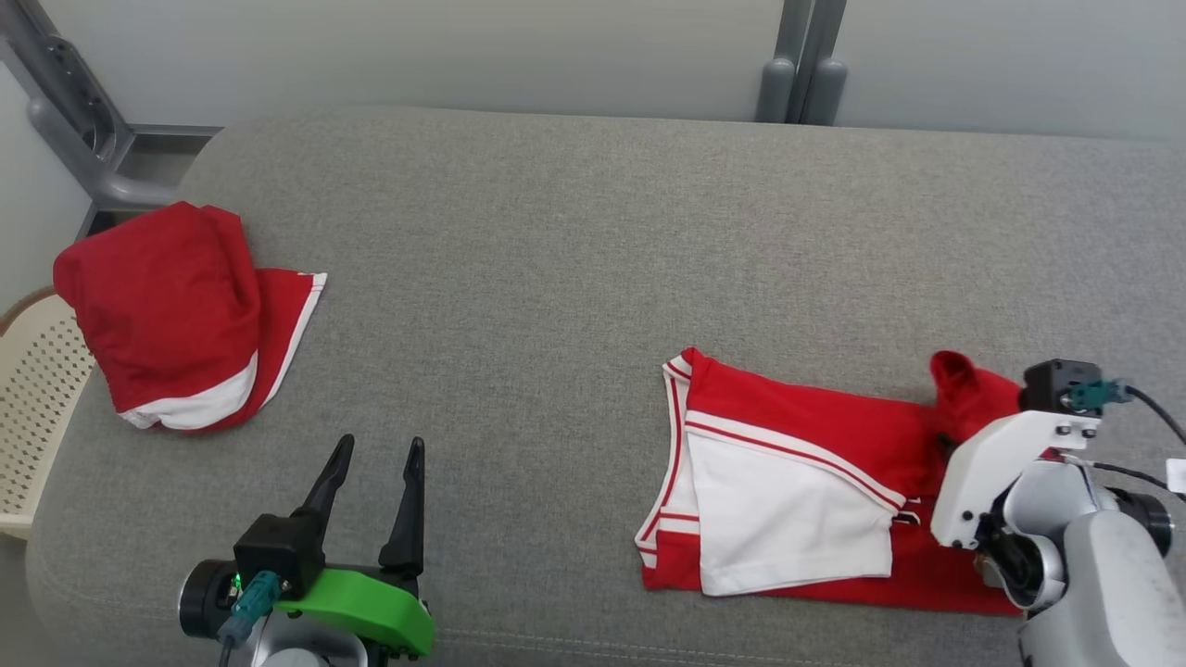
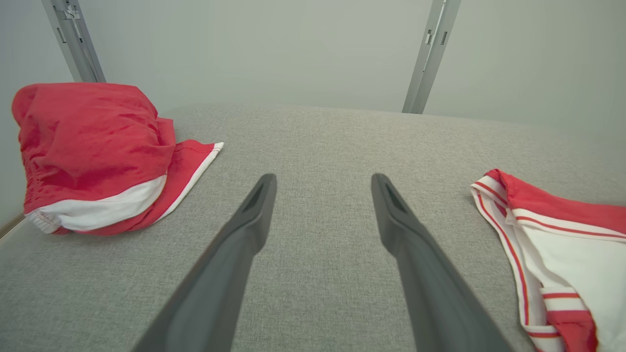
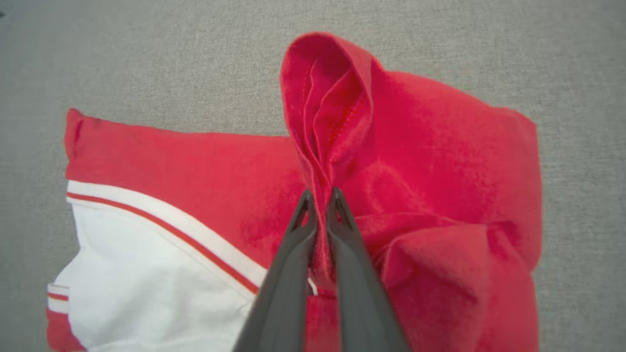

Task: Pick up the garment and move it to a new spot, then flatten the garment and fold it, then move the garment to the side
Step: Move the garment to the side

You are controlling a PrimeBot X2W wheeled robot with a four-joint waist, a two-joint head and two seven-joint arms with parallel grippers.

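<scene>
Garment (image 1: 797, 463): red and white, thin jersey cloth, light and limp. Expect it to drape and sag rather than hold shape; a pinch likely lifts one layer while the rest trails. It lies on the right half of the grey cushion (image 1: 556, 232), partly folded, white panel uppermost toward its left end, red bunched at the right.

Your right gripper (image 3: 320, 195) is pressed together on a raised red ridge at that bunched end — cloth rises straight out between its tips. Best holds, I judge, are hems and corners (the striped edge should grip better than mid-panel).

Your left gripper (image 1: 382, 445) is spread wide and holds nothing — over bare cushion, well left of the garment, between it and a second red heap (image 1: 176, 315).
</scene>
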